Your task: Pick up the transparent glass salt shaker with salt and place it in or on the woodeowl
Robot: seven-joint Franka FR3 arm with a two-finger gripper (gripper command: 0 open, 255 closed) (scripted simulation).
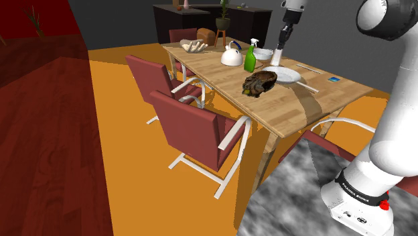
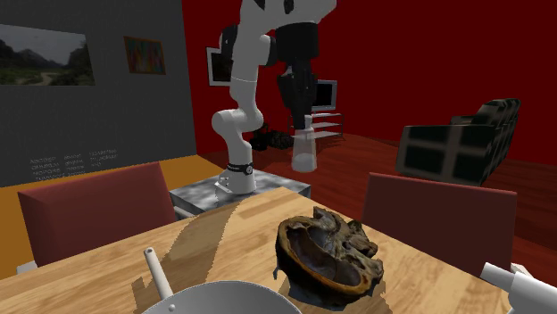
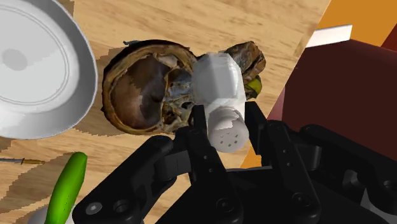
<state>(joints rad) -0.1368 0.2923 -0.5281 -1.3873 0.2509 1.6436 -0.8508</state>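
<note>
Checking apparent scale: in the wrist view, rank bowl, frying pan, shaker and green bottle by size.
1. bowl and frying pan, about alike; the pan is cut off at the edge.
2. shaker, though nearest the camera.
3. green bottle, partly cut off.

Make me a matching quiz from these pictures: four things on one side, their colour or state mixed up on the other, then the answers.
1 salt shaker
2 bowl
3 frying pan
4 spray bottle

A green
B brown, on the table
C clasped by the gripper
D white, flat on the table

Pairs: 1-C, 2-B, 3-D, 4-A
</note>
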